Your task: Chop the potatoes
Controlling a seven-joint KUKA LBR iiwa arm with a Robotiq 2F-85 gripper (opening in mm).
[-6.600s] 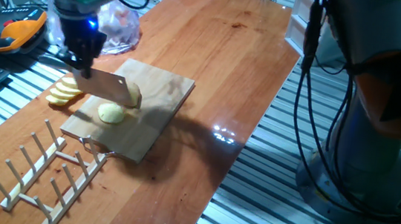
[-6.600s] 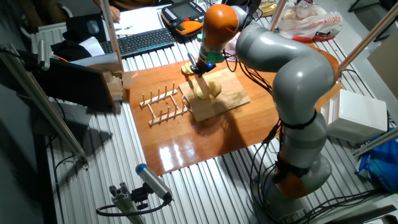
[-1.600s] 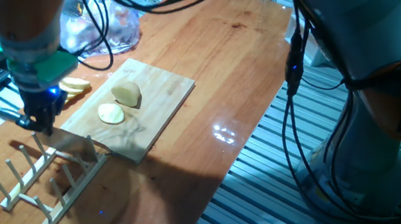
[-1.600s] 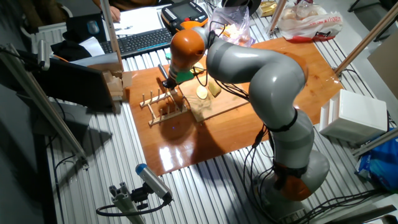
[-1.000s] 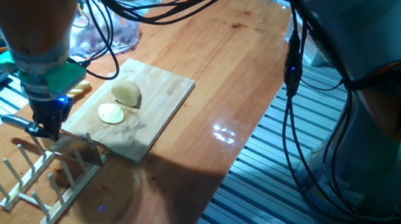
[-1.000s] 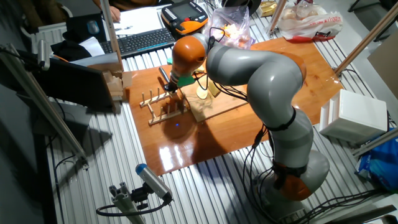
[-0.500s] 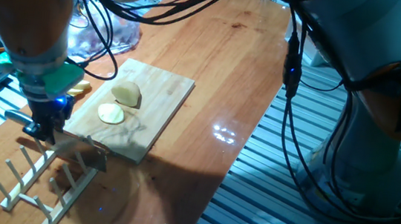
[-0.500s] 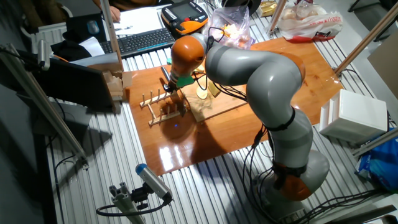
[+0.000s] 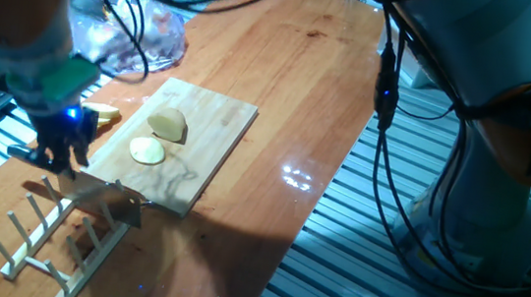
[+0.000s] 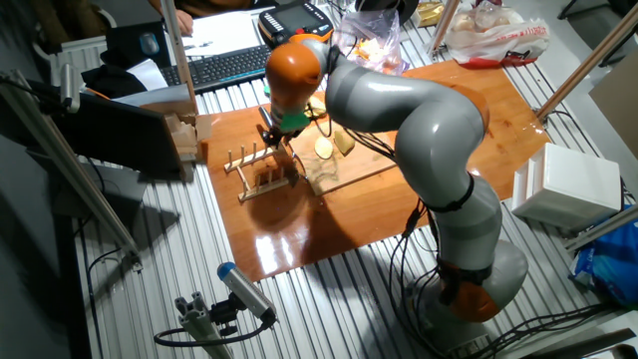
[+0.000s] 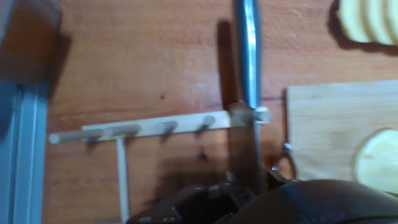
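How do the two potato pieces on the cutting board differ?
The flat piece lies low, its round face up; the lumpy piece stands taller, rounded. The flat piece sits nearer the wooden rack, the lumpy piece farther from it. Both are pale yellow and rest on the cutting board.

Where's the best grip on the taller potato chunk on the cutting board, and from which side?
Probably from straight above, pinching across the rounded flanks of the taller potato chunk, low near its widest part. It sits on the cutting board with bare wood to its right and rear. The flatter potato piece lies close at its front-left, so keep the pinch axis off that side.
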